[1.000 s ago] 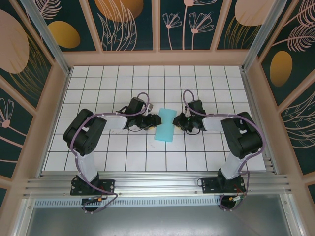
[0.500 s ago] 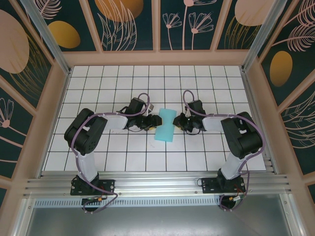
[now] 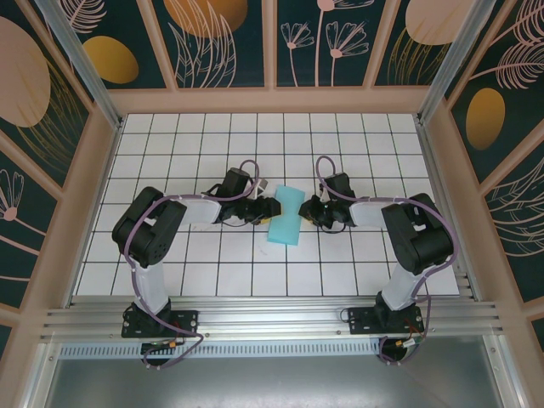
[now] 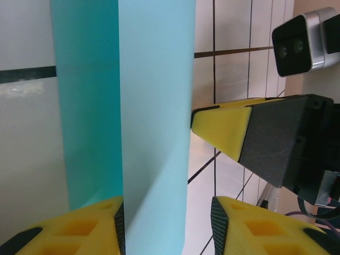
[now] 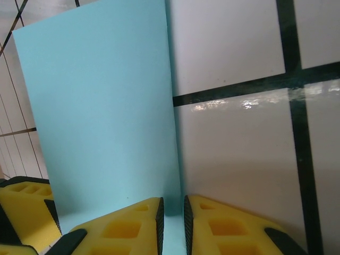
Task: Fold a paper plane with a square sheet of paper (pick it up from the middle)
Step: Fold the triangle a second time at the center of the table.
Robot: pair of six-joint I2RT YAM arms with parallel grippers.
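Seen from above, the square sheet of paper (image 3: 284,223) lies near the middle of the gridded table (image 3: 170,153), drawn in narrow at its waist. The left gripper (image 3: 269,206) is at its left side and the right gripper (image 3: 308,209) at its right, but the fingertips are too small there to read. In the left wrist view the sheet (image 4: 154,106) rises as a tall band, cut off at top and bottom. The left gripper (image 4: 167,208) straddles it with jaws apart: one pad is at the paper and a bare gap lies before the other, so no grip shows. A yellow fingertip (image 4: 220,130) of the right gripper touches the band's edge. In the right wrist view the right gripper (image 5: 172,204) is almost closed, its fingers still apart at the sheet's (image 5: 101,106) right edge and partly cut off at the bottom.
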